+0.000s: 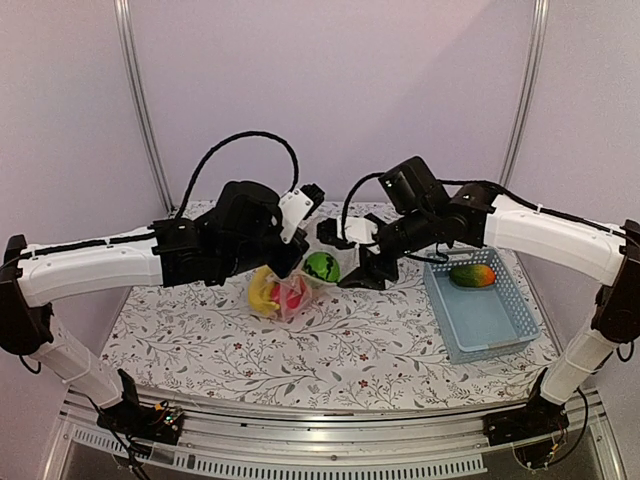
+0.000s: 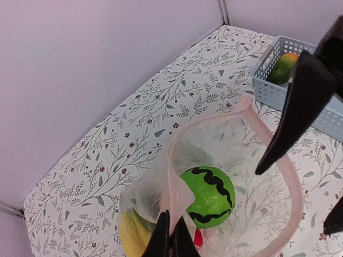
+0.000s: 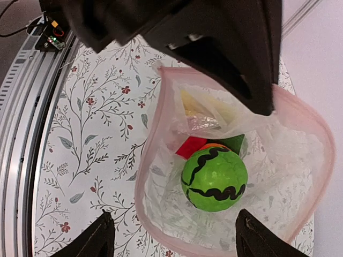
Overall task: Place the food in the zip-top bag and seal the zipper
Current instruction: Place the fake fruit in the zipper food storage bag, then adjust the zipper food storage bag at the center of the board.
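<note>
The clear bag point(image 1: 287, 300) is held near the middle of the table point(image 1: 200, 345), its pink zipper strip point(image 2: 172, 184) pinched by the fully closed left gripper point(image 2: 171, 231). The striped green ball point(image 3: 214, 179) is seen inside the open mouth, above the bananas point(image 1: 262, 290) and apple point(image 1: 295, 295). The right gripper point(image 3: 177, 241) is spread wide over it, and nothing is gripped. The mango point(image 1: 472, 275) is seen in the blue basket point(image 1: 490, 320) at the table's right edge.

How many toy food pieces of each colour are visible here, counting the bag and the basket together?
Striped green ball: 1
Yellow bananas: 1
Red apple: 1
Orange: 1
Dark green piece: 1
Green-orange mango: 1
Total: 6
</note>
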